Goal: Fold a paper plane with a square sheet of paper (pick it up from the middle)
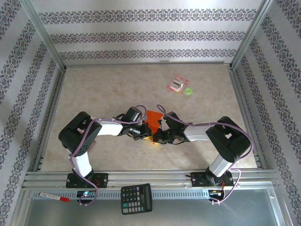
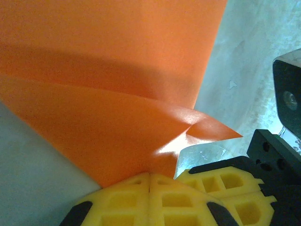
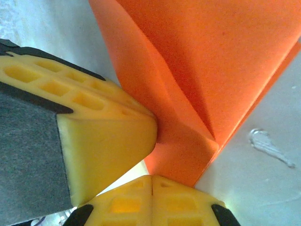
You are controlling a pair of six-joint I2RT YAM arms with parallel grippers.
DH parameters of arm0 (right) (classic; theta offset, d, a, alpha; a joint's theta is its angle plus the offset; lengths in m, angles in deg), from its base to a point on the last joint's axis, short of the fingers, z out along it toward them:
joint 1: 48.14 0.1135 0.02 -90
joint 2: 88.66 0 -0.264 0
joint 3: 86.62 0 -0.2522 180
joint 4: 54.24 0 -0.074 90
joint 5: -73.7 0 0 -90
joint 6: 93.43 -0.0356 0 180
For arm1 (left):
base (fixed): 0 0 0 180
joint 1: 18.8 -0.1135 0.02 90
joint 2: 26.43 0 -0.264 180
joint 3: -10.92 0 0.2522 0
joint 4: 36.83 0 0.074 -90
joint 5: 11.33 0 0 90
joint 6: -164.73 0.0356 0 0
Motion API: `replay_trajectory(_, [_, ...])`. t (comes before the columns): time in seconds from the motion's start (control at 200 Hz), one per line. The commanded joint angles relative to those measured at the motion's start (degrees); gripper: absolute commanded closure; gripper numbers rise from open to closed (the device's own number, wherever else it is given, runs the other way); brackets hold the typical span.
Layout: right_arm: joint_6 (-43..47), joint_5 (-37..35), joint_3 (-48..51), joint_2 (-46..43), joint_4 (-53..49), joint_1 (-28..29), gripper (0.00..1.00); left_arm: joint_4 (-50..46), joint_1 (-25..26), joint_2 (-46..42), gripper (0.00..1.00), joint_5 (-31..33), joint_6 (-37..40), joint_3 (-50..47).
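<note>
Jaws pinching orange sheet (image 1: 153,118) edge, roomy table (image 1: 108,89)

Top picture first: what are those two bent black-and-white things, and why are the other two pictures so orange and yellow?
Those are two robot arms bolted at the table's near edge, filmed from above and behind. Each ends in a two-finger gripper. The left gripper and right gripper meet at a partly folded orange paper. The other two pictures come from small cameras on the wrists, looking along the yellow fingers at that paper up close. Both grippers are shut and seem to pinch the paper's near edge. Farther back lie a pink packet and a small green thing. A calculator and a pen rest on the near ledge.
</note>
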Motion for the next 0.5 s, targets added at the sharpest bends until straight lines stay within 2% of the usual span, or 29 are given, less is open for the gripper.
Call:
replay_trajectory(0.0, [-1.24, -4.73, 2.26, 3.85, -4.36, -0.43, 1.00, -4.46, -0.65, 1.05, 1.00, 1.96, 2.34, -0.07])
replay_trajectory(0.495, [0.07, -9.50, 4.48, 4.67, -12.89, 0.69, 1.00, -6.30, -2.68, 1.73, 1.00, 1.68, 4.01, 2.38])
